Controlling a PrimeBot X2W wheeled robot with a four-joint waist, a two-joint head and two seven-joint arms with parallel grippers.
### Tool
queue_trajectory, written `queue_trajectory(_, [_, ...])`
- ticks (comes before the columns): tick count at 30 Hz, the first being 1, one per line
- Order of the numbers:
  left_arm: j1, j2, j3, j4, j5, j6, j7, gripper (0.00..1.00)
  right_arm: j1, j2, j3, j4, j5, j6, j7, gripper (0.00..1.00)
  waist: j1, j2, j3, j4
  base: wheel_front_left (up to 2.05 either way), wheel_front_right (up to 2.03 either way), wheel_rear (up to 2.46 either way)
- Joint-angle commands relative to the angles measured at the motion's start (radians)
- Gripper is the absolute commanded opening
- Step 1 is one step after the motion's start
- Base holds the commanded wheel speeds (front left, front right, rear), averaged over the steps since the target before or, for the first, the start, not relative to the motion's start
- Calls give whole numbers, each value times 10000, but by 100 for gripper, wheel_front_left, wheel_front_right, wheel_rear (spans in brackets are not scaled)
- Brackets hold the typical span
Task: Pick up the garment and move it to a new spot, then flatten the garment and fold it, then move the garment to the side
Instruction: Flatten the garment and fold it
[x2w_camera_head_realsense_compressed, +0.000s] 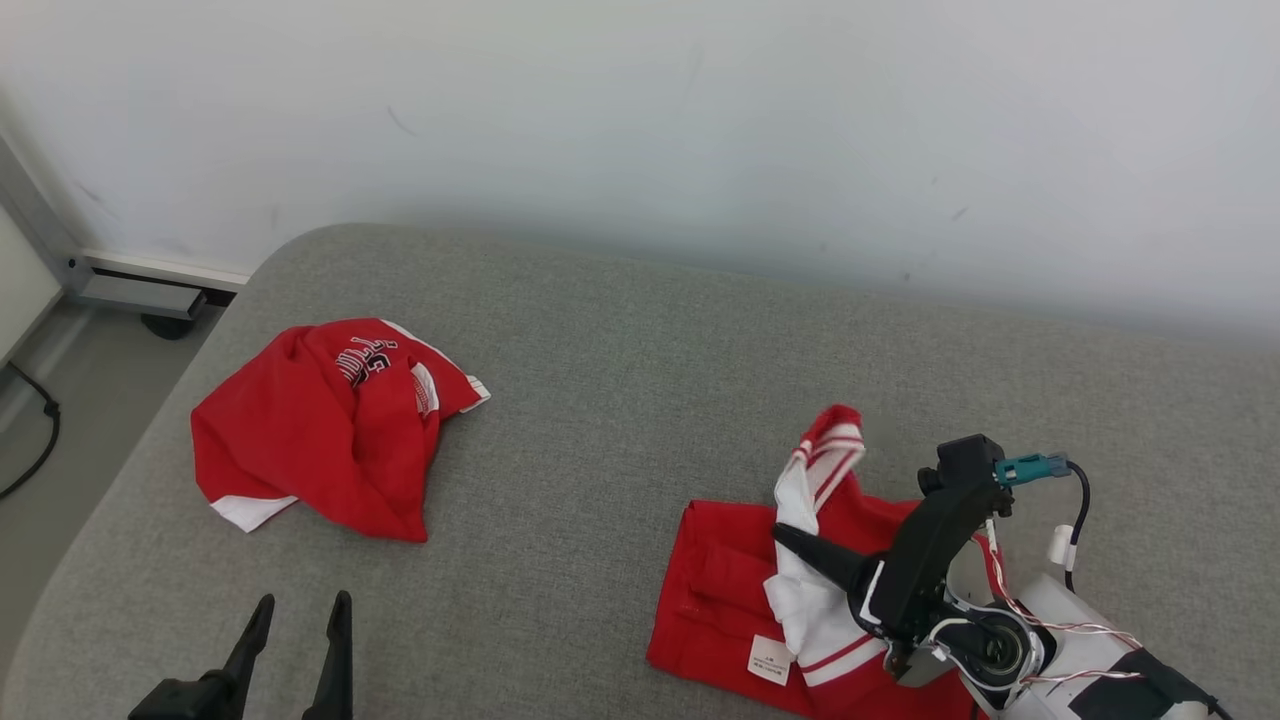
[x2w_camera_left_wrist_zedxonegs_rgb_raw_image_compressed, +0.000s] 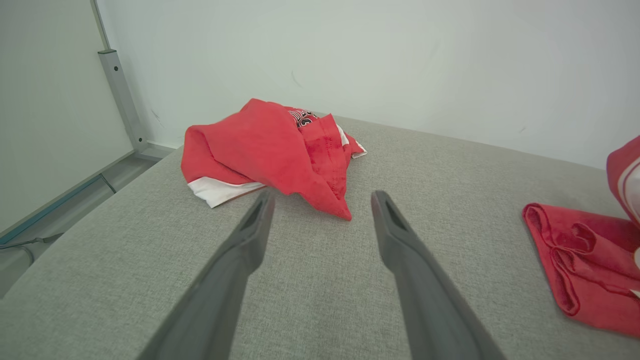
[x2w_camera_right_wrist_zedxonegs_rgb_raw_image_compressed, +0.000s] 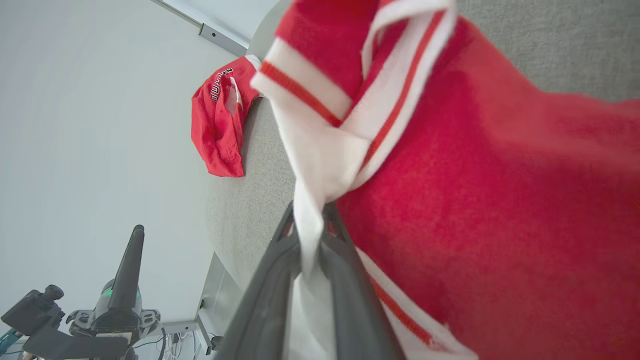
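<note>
Red garment (x2w_camera_head_realsense_compressed: 720, 585) is pinched in the right end effector (x2w_camera_head_realsense_compressed: 785, 533); lift slowly, no tugging; left end effector (x2w_camera_head_realsense_compressed: 304, 600) is spread apart.

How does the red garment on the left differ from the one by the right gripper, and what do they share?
The left garment is a crumpled heap; the right garment lies partly flat. The left garment shows dark lettering; the right garment shows striped trim and a white label. The left garment lies untouched; the right gripper pinches the right garment's white fabric. Both are red and white, on the grey surface.
</note>
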Motion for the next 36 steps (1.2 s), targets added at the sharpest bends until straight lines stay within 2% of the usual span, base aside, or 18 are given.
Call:
queue_trajectory(1, [-75,-6,63,3,95,-38,-70,100,-114,-4,-21,43,-42,-1,-63,99,0,0,-2,-15,0,0,0])
queue_trajectory(10, [101,-44,270,-26,251,-103,-70,100,-26,-305,-209,-318,147,-1,-271,100,0,0,-83,-199,0,0,0])
queue_trajectory(21, [352,-37,463,-195,422,-72,-70,100,705,-1874,-454,-1037,-917,-1,-851,100,0,0,-161,-559,0,0,0])
queue_trajectory(27, [387,-71,551,-226,422,-114,-70,100,1062,-2453,-753,-1032,-1532,-1,-543,100,0,0,-127,-777,0,0,0])
queue_trajectory(32, [410,-124,578,-235,441,-136,-70,100,1227,-2511,-992,-625,-1973,-3,53,100,0,0,-97,-890,0,0,0])
queue_trajectory(36, [344,-163,591,-188,477,-183,-70,100,997,-2123,-1267,-277,-2349,-1,799,100,0,0,-41,-964,0,0,0])
